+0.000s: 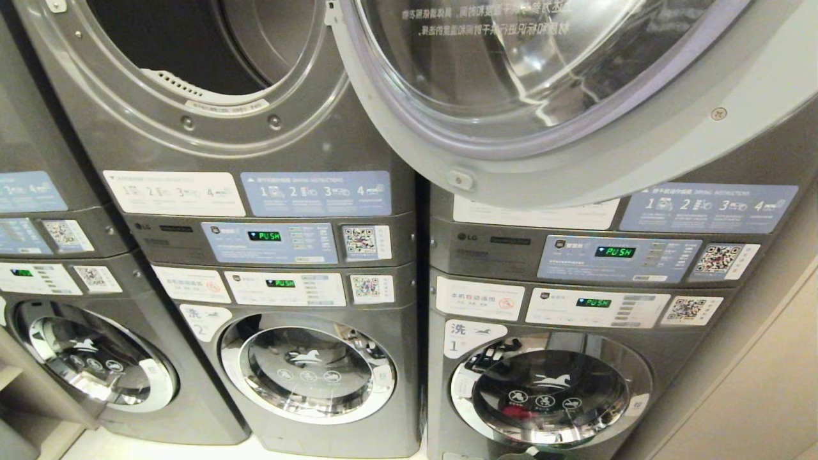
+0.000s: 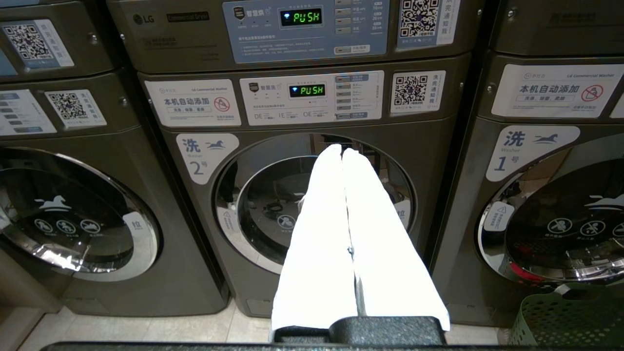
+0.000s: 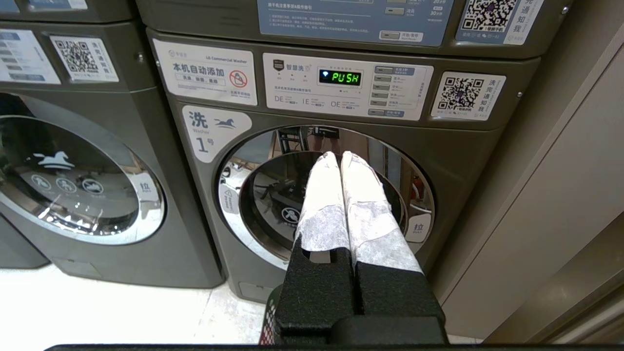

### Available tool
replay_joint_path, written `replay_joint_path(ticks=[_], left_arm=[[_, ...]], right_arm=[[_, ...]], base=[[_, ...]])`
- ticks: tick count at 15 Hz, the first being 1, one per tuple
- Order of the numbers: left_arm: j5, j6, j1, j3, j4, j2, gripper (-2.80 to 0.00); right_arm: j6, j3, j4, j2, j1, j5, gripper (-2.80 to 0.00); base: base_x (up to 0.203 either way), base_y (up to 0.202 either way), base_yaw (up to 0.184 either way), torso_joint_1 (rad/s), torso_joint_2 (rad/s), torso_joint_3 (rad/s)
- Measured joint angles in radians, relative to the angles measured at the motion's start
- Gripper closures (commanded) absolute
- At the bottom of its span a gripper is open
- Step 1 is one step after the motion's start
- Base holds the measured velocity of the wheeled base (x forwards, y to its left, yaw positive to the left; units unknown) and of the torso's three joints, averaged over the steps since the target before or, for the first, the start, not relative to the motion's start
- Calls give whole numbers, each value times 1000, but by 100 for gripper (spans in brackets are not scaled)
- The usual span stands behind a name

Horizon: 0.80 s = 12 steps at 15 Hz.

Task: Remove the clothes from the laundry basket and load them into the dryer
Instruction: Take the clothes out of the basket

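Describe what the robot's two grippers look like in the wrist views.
Left gripper: two long, tapering jaws fully wrapped in smooth white covering, rising from a black base at the frame edge. Right gripper: the same shape, but its white wrap is rougher, with a greyer, fibrous band lower down, and more of the blocky black mounts shows. No cables or markings are visible on either. Neither arm shows in the head view.

Grey metal machines with shiny doors

The dryer (image 1: 255,128) and washers have smooth, dull grey metal fronts, and the open dryer door (image 1: 543,83) is clear, glossy plastic. The washer door (image 3: 324,195) has a mirror-bright ring (it shines like chrome). Stickers look like smooth paper. The laundry basket (image 2: 570,319) is green plastic with holes. The right gripper (image 3: 340,158) fingers wear white wrap, rough lower down.
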Motion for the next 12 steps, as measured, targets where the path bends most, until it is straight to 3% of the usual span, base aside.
replay_joint_path(ticks=[12], left_arm=[[0,0,0,0,0,0,0]], right_arm=[[1,0,0,0,0,0,0]], base=[[0,0,0,-73,161,85]])
